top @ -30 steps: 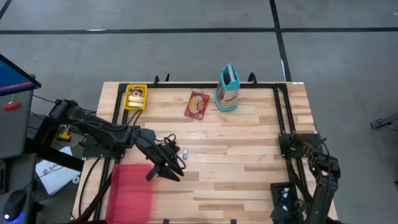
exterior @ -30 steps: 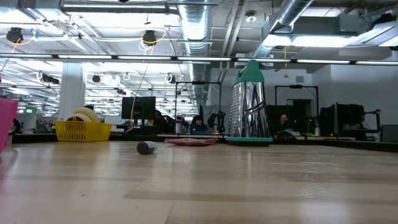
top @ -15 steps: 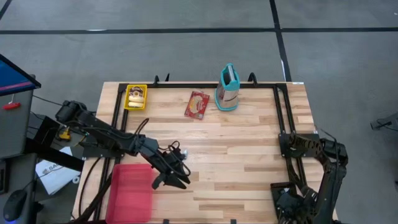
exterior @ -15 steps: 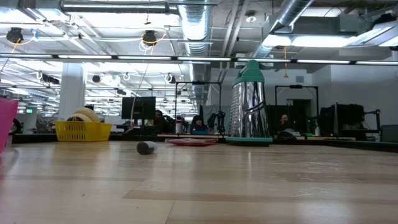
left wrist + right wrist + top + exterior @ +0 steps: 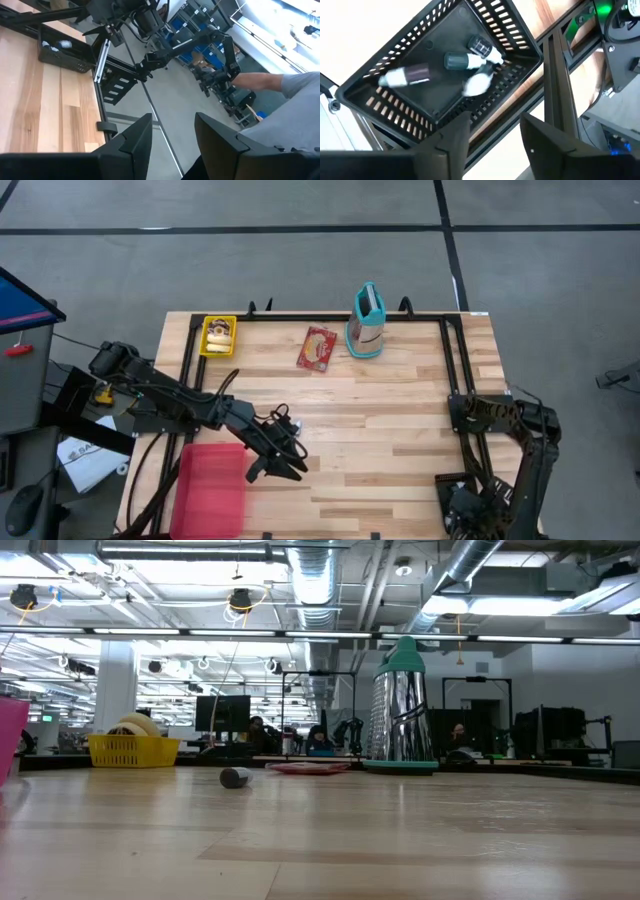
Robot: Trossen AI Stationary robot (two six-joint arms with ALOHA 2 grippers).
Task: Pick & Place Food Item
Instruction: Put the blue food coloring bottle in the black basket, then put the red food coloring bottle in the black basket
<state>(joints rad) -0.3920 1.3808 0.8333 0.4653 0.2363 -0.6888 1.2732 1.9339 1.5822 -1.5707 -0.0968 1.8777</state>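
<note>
**Overhead and wrist views, both arms.** The left gripper is hovering over the wooden table. Its fingers are standing moderately apart and gripping nothing. The pink bin is lying just beside these fingers, on the arm's side.

The food item, a flat red packet, is lying well ahead of the left fingers near the table's far edge. It is sitting just beside the teal-handled grater and touching neither gripper. A yellow basket is sitting at the far corner, also well away from the fingers.

In the low view, a small dark cylinder is resting on the wood in front of the packet.

The right gripper is pointing steeply down at the table's right side, far from the packet. Its fingers are likewise parted and holding nothing. A black slatted basket containing small bottles is lying just beyond the fingertips.
</note>
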